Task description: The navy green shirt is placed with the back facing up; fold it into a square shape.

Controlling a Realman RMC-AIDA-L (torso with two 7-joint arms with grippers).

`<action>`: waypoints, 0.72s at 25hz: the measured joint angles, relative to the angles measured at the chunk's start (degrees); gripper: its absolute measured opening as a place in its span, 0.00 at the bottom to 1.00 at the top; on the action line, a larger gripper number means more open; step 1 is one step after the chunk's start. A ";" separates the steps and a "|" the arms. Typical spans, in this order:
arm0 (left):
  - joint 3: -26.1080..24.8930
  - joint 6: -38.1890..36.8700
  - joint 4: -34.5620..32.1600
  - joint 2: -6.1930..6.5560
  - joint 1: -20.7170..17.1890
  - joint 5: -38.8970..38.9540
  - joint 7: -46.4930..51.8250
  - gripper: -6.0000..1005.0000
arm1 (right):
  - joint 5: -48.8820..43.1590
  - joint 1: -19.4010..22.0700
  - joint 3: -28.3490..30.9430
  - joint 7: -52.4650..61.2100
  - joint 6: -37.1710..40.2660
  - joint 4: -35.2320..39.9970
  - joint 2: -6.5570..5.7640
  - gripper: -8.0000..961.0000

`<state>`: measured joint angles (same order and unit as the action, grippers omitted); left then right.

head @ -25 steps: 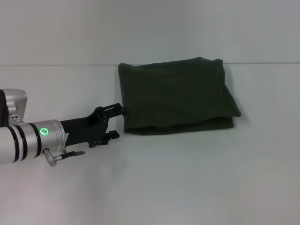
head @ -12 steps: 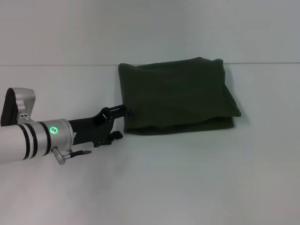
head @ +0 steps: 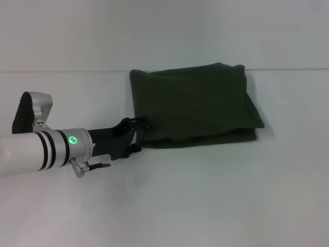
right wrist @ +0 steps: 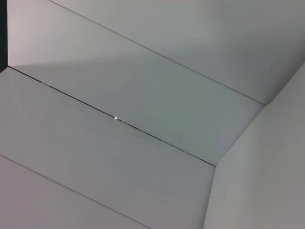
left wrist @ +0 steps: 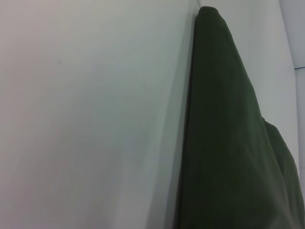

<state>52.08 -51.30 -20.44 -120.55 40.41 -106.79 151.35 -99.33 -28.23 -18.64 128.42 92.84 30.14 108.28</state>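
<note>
The navy green shirt [head: 193, 105] lies folded, nearly square, on the table [head: 205, 195]. The left hand [head: 140, 135] reaches its near-left corner, fingers wide open; they do not pinch cloth yet. It should grip every layer there.

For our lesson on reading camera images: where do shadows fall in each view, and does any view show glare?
Head view: a soft shadow lies under the shirt's near edge and below the left end effector. Left wrist view: faint shading runs along the shirt's edge on the table. Right wrist view: only broad grey shading across pale panels. No glare in any view.
</note>
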 joint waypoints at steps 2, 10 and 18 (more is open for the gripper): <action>0.20 0.06 -0.08 -0.19 0.04 0.00 -0.08 0.86 | 0.10 0.02 0.10 0.00 0.01 0.00 0.00 0.98; -0.30 -0.86 -0.62 -0.08 -1.04 0.48 -1.24 0.68 | 0.20 0.20 0.89 0.04 0.09 0.00 0.00 0.98; -0.37 -0.61 -0.74 -0.17 -1.03 0.53 -1.34 0.33 | 0.20 0.20 0.95 0.07 0.03 -0.58 -0.06 0.98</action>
<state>51.71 -51.90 -21.18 -120.72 39.39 -106.26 150.02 -99.14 -28.03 -17.69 128.49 92.87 29.56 108.22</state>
